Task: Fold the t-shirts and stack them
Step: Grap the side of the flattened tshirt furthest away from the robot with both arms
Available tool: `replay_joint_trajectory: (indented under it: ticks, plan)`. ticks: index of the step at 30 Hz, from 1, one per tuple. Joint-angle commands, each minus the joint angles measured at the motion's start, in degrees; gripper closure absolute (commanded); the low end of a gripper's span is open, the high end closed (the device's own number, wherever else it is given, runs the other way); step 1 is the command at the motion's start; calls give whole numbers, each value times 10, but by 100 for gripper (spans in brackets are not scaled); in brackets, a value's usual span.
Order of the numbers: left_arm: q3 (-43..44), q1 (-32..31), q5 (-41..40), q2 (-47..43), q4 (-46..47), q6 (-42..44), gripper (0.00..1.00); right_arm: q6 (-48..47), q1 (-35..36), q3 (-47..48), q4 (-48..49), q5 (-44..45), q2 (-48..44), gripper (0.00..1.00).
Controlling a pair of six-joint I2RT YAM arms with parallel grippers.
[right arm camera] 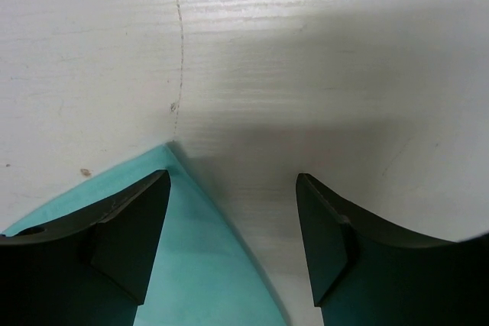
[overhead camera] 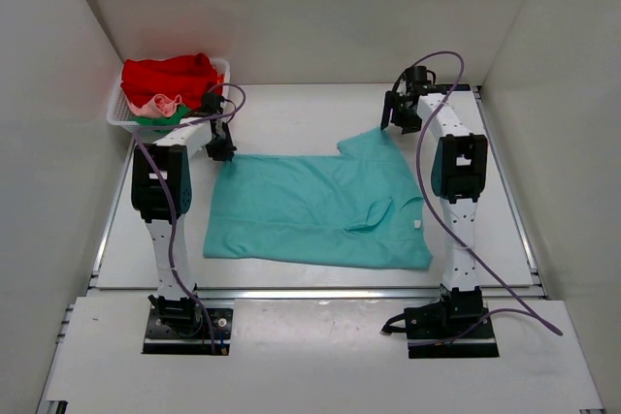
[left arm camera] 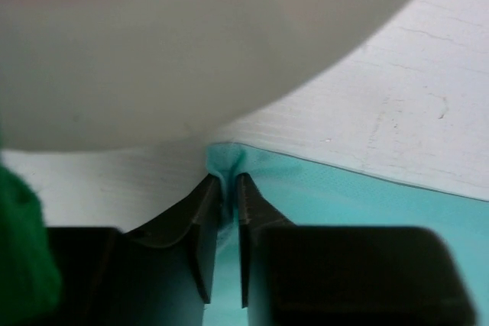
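Nearest, the left gripper point(left arm camera: 228, 187) is pinched nearly closed on a corner of the teal t-shirt point(overhead camera: 310, 210), which lies spread flat on the surface point(overhead camera: 291, 118) between both grippers. Opposite, the right gripper point(right arm camera: 233, 188) gapes wide and empty over another shirt corner. A red t-shirt point(overhead camera: 170, 75) tops the basket point(overhead camera: 114, 118) beside the left gripper.

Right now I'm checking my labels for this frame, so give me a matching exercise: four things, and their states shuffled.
1 teal t-shirt
2 red t-shirt
3 left fingers
4 right fingers

A open over a teal corner
B piled in the white basket
C spread on the table
D shut on a teal edge

Pairs: 1-C, 2-B, 3-D, 4-A
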Motion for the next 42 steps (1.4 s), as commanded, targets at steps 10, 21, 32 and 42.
replay_joint_trajectory:
  ticks: [10, 21, 32, 42]
  plan:
    - [-22, 1, 51, -10, 25, -10, 86, -28, 20, 48, -7, -83, 51, 34]
    - [-17, 12, 69, -3, 25, -7, 93, -50, 19, 60, -23, -115, 52, 100]
    - [-64, 23, 81, -75, 64, 10, 100, -114, 54, -30, -16, -91, -94, 100]
    - [-107, 21, 88, -135, 56, 38, 100, -117, 94, -205, -6, -82, -251, 100]
